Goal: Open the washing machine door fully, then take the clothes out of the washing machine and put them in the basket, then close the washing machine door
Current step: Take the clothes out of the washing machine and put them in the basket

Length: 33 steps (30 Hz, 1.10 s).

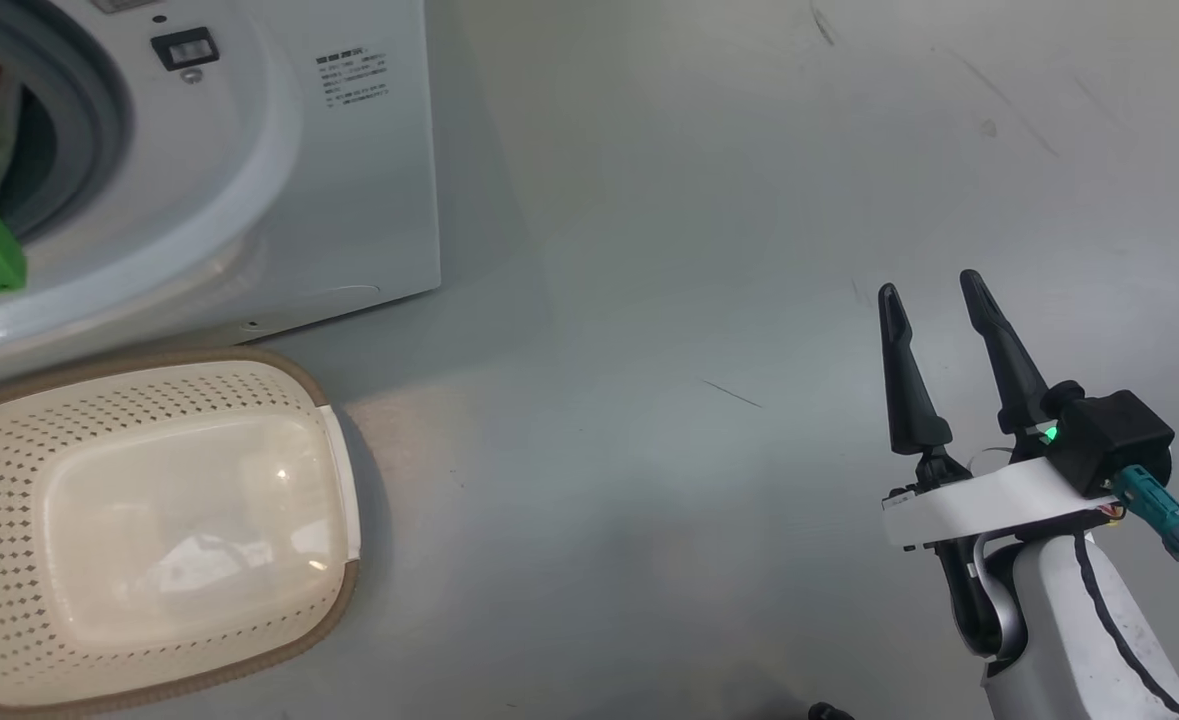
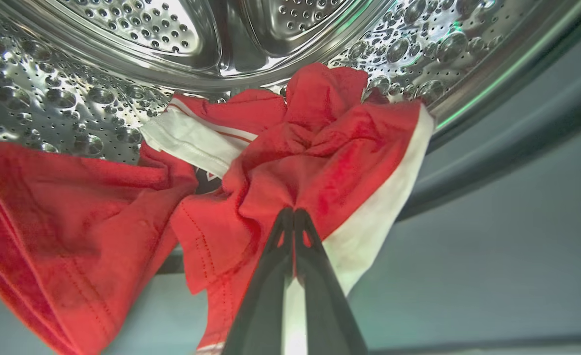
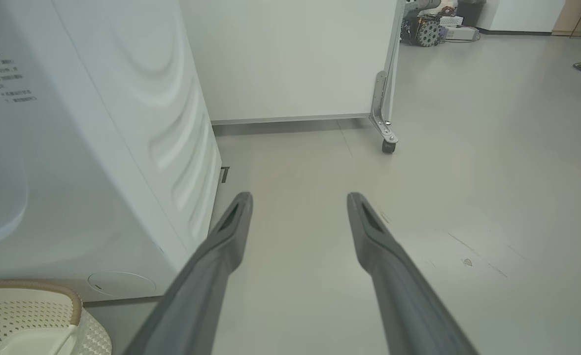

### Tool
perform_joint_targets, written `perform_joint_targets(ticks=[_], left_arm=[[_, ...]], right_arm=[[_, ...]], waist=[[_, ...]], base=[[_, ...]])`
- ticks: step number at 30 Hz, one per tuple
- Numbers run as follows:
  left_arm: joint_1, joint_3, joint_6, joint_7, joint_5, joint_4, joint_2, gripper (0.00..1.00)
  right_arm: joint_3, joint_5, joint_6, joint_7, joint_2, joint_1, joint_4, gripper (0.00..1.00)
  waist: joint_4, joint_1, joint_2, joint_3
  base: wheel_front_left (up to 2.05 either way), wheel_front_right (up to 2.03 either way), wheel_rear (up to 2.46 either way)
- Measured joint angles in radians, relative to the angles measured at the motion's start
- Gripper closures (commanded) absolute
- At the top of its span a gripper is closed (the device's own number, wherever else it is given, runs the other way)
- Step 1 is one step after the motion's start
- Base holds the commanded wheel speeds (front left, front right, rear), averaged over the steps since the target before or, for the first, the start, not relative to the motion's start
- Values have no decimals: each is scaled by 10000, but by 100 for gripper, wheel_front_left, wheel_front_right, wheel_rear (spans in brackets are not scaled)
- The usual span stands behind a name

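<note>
One washing machine (image 1: 349, 200), one basket (image 1: 9, 560), and two hands, the left hand (image 2: 294, 213) and the right hand (image 1: 930, 283). The clothes (image 2: 320, 162) show as two red bunches; how many garments, I can't tell.

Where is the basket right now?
In the head view's lower left, the basket sits on the floor just in front of the washing machine.

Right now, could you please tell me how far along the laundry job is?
Done: the washing machine stands open, its drum exposed. In hand: the left gripper is shut on the red clothes at the drum's mouth. To do: the basket holds nothing yet, so the clothes must go over, then the machine be shut. The right gripper hangs open over the floor.
</note>
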Motion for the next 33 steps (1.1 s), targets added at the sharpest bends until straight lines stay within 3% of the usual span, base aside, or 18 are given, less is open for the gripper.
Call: perform_joint_targets(ticks=[15, 33], left_arm=[[955, -370, -98, -1354, -2, 247, -754, 100], [2731, -1070, -182, -2940, 27, 107, -1216, 100]], right_arm=[[-107, -251, 79, 0, -54, 92, 199, 0], [-98, -345, 117, 0, -79, 631, 523, 0]], waist=[[1152, 0, 0, -845], [2334, 0, 0, -2133]], base=[[0, 0, 0], [0, 0, 0]])
